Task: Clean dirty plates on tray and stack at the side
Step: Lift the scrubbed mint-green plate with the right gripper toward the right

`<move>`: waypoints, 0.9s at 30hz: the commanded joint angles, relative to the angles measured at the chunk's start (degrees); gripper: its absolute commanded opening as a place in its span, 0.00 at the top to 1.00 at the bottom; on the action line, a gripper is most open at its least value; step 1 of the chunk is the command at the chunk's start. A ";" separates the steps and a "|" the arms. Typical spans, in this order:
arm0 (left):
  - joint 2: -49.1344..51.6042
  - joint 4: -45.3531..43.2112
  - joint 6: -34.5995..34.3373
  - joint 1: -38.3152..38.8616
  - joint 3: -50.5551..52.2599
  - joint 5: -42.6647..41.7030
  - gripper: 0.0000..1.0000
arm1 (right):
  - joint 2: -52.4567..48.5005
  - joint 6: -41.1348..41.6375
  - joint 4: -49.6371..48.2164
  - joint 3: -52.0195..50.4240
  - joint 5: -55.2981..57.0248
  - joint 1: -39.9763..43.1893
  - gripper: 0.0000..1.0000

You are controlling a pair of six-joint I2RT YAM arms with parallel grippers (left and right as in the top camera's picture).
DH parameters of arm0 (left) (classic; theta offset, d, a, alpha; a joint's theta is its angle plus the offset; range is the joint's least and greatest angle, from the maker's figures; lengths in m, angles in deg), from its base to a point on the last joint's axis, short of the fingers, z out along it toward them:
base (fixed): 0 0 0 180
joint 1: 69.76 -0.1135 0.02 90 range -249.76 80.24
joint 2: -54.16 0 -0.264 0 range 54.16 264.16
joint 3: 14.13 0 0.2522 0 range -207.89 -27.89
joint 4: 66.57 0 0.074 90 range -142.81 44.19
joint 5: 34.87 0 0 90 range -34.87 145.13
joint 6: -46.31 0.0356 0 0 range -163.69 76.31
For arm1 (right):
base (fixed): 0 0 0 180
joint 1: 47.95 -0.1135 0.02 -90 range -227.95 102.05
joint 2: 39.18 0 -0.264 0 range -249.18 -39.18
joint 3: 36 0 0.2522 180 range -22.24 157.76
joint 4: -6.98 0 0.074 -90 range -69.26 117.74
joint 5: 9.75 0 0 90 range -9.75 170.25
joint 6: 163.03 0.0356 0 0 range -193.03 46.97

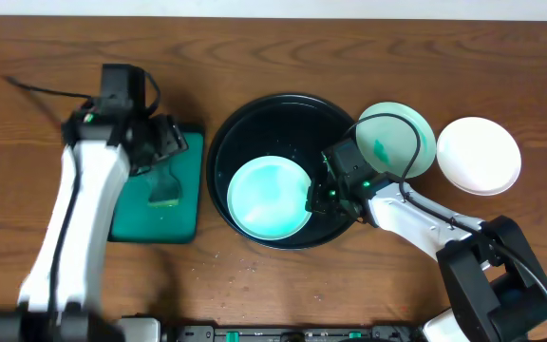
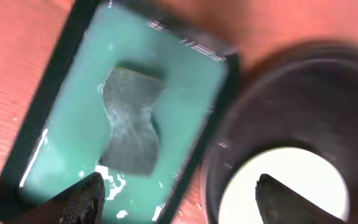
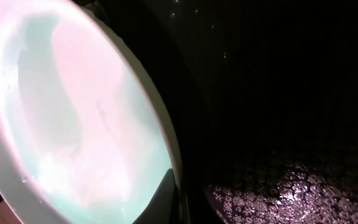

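The black round tray [image 1: 226, 142] holds one mint-green plate [image 1: 264, 199], tilted in the right wrist view [image 3: 73, 112]. My right gripper [image 1: 319, 195] is shut on this plate's right rim, one finger inside the plate [image 3: 185, 199]. A second mint plate with a teal smear [image 1: 395, 141] and a white plate [image 1: 478, 155] lie on the table right of the tray. My left gripper [image 1: 164, 152] is open and empty [image 2: 182, 202], hovering over the green rectangular tray [image 1: 126, 214], where a grey sponge [image 2: 132, 121] lies in green liquid.
The rectangular green tray [image 2: 61, 112] sits just left of the round tray [image 2: 278, 93], almost touching it. The right arm's cable loops over the smeared plate. Bare wooden table [image 1: 349, 47] lies beyond.
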 commanded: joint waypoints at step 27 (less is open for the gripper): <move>-29.07 19.82 -3.10 5.60 -0.24 -1.01 0.22 | 24.50 -0.44 35.10 -0.39 1.79 16.02 0.99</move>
